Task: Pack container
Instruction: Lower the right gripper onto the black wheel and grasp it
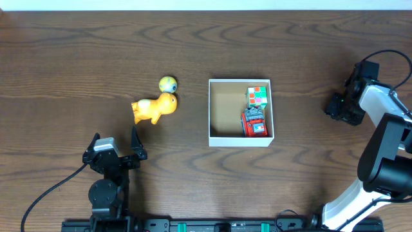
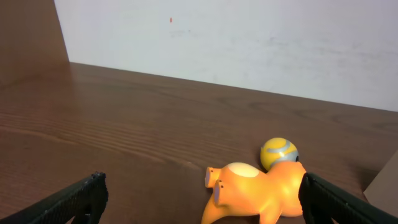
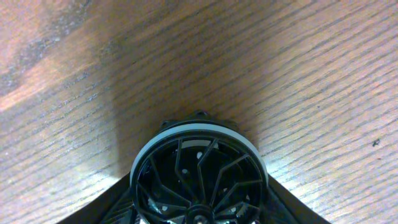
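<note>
Left tool (image 1: 116,135) stands apart; right tool (image 1: 337,107), I cannot tell. One orange toy (image 1: 154,108) and one ball (image 1: 168,84) lie left of one container (image 1: 239,140) holding one cube (image 1: 257,96), one car (image 1: 254,122).

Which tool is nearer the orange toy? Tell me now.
Left. The left tool sits just short of the orange toy; the right tool is far across, beyond the container.

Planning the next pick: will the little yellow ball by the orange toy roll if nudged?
Likely yes: the yellow ball is round and sits on the smooth wooden table, so it should roll freely. The orange toy seems to touch it, perhaps blocking that side. Small, so probably light.
</note>
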